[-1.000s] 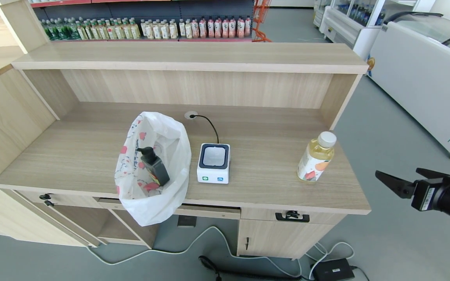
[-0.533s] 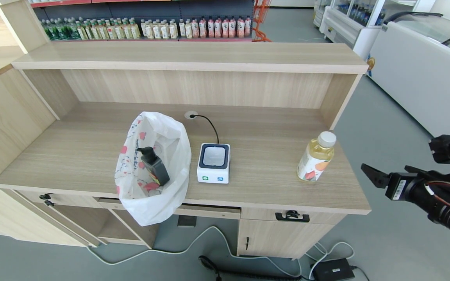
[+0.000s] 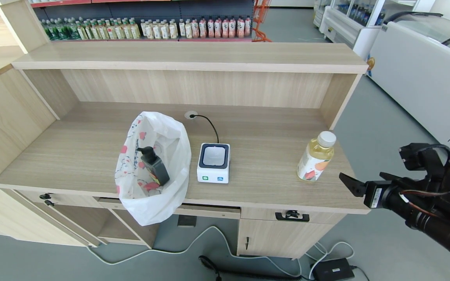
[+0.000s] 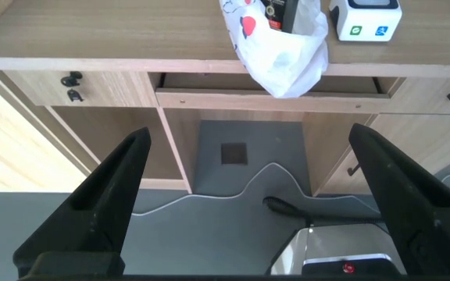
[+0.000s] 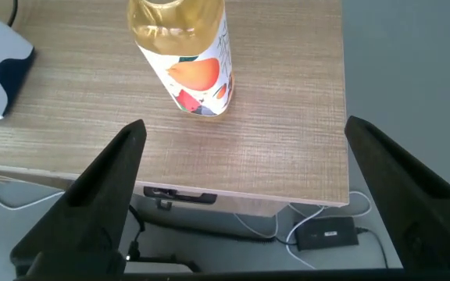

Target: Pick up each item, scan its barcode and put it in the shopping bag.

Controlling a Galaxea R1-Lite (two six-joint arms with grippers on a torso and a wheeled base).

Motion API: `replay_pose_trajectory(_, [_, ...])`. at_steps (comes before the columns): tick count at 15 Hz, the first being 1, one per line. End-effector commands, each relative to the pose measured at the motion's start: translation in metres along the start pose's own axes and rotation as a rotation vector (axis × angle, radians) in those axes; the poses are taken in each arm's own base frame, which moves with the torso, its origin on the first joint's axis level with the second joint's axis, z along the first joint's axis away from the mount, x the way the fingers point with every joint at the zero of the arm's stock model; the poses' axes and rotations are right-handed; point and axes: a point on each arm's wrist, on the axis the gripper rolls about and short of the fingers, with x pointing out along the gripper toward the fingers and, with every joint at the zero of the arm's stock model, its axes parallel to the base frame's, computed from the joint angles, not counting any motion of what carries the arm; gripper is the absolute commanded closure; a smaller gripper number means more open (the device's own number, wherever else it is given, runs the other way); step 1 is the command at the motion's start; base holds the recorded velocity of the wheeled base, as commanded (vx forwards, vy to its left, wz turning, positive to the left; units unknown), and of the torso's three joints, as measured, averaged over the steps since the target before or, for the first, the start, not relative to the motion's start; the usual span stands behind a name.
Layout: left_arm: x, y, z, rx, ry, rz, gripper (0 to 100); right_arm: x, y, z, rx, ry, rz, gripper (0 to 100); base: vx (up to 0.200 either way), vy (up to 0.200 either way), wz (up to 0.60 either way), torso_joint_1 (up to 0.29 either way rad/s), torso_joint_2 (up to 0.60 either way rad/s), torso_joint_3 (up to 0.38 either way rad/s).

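One item stands on the counter [image 3: 268, 128] outside the bag [image 3: 152, 168]: the bottle [image 3: 316, 157], upright near the right edge, toward the front right corner. White cap, yellow liquid, fruit label.

We have the bag at the front edge, left of centre, mouth gaping, its belly hanging over the edge. Inside it we see a dark pump bottle [image 3: 154, 166], tilted, nozzle up. The scanner [image 3: 213, 162] sits just right of the bag, near the front edge, window facing up. Its cable [image 3: 212, 125] runs to a hole near the back edge.

We read the right gripper [image 5: 244, 127] as jaws spread wide, no grip on anything. It hangs off the front right corner, pointing at the counter. In the head view one fingertip overlaps the right edge just short of that corner. In the right wrist view the bottle stands ahead, left of the middle between the two fingers [image 5: 100, 195], near but not touching.

We read the left gripper [image 4: 250, 134] as spread wide too, holding nothing. It sits in front of the counter, higher than its top, facing the gap under the drawer [image 4: 209, 87]. In the left wrist view the bag's belly hangs down over the drawer front.

On the floor under the counter we see loose cables [image 3: 207, 263] and a black power brick [image 3: 333, 270].
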Motion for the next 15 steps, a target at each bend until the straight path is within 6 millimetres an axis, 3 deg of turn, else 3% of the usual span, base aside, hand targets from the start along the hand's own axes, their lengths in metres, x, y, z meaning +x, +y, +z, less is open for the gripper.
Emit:
replay_pose_trajectory(1, [0.000, 0.000, 0.000, 0.000, 0.001, 0.000, 0, 0.002, -0.001, 0.003, 0.001, -0.010, -0.007, 0, 0.000, 0.000, 0.00, 0.000, 0.00, 0.000])
replay_pose_trajectory(6, [0.000, 0.000, 0.000, 0.000, 0.001, 0.000, 0, 0.005, -0.003, 0.003, 0.000, -0.011, -0.018, 0, 0.000, 0.000, 0.00, 0.000, 0.00, 0.000])
replay_pose_trajectory(10, [0.000, 0.000, 0.000, 0.000, 0.001, 0.000, 0, 0.019, -0.007, 0.002, 0.001, -0.020, -0.083, 0, 0.000, 0.000, 0.00, 0.000, 0.00, 0.000])
replay_pose_trajectory(15, [0.000, 0.000, 0.000, 0.000, -0.001, 0.000, 0, 0.051, -0.004, 0.007, 0.019, -0.048, -0.079, 0, 0.000, 0.000, 0.00, 0.000, 0.00, 0.000])
